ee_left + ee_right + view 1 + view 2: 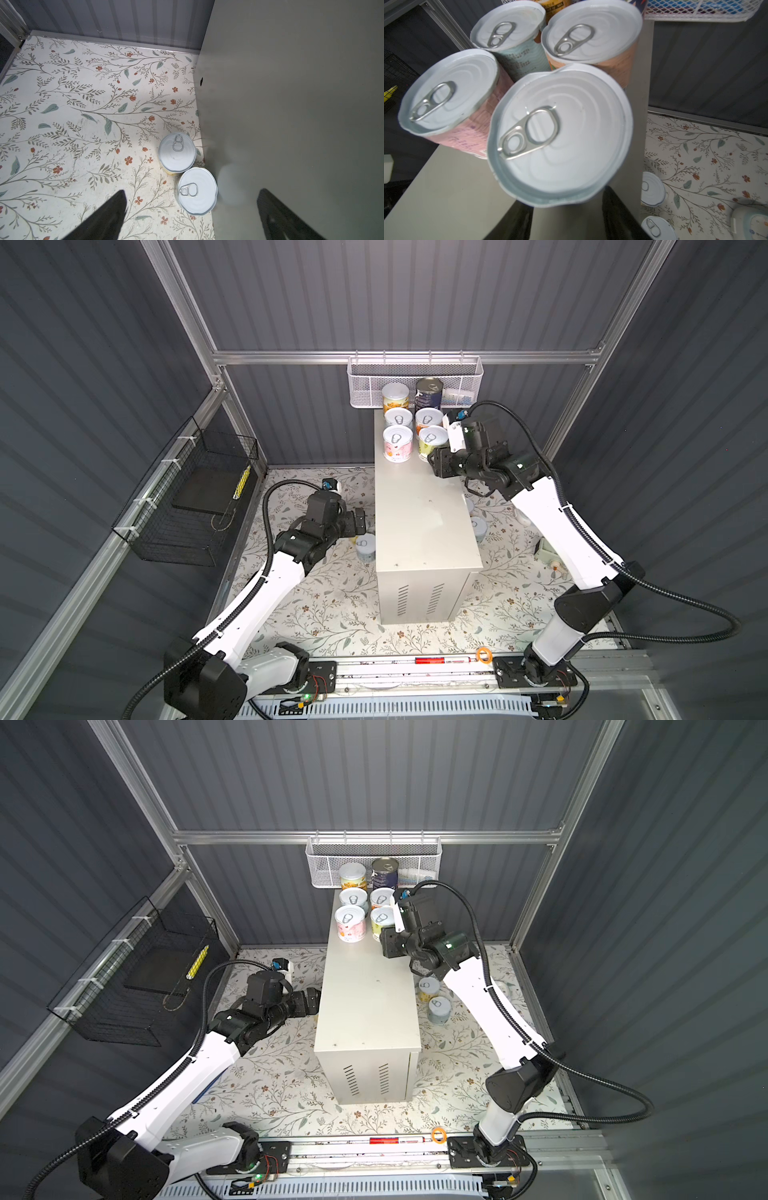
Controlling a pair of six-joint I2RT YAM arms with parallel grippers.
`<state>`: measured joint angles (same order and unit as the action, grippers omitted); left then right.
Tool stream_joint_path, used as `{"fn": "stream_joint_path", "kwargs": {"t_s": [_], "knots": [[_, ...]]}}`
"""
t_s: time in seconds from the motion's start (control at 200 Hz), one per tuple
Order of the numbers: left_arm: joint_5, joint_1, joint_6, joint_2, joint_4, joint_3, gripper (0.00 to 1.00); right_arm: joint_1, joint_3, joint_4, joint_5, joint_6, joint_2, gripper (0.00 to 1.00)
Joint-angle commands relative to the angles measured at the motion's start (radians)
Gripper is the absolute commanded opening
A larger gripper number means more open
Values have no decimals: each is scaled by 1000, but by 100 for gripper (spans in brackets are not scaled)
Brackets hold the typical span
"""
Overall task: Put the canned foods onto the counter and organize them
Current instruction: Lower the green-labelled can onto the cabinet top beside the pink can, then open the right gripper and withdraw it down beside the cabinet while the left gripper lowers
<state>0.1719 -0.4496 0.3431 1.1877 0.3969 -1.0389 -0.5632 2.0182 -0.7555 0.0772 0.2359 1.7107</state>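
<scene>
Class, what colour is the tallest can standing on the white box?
The tallest can is dark navy blue, seen best in a top view.

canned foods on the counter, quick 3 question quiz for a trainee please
1. How many cans are gathered at the counter's far end?
2. True or false: the left gripper is shut on a can.
3. Which can sits between the right gripper's fingers? A pink-labelled can, B green-labelled can, C navy can.
Key: 1 six. 2 false, it is open and empty. 3 B.
</scene>
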Motion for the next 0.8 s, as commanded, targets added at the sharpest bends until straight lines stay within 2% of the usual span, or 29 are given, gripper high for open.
{"fn": "stream_joint_path", "kwargs": {"t_s": [0.0, 0.195, 0.405, 0.585, 0.795], "knots": [[9, 6, -10, -14, 6, -1, 99, 9, 51, -9, 5, 9, 28, 55], [11, 7, -10, -15, 5, 4, 99, 8, 55, -21, -5, 20, 21, 56], [23, 9, -15, -14, 12, 10, 99, 7, -57, 14, -28, 29, -98, 60], [27, 10, -16, -11, 41, 11, 99, 4, -225, 66, -43, 57, -281, 73], [53, 11, 5, -39, 66, 76, 99, 15, -424, 79, 72, 78, -484, 88]]}}
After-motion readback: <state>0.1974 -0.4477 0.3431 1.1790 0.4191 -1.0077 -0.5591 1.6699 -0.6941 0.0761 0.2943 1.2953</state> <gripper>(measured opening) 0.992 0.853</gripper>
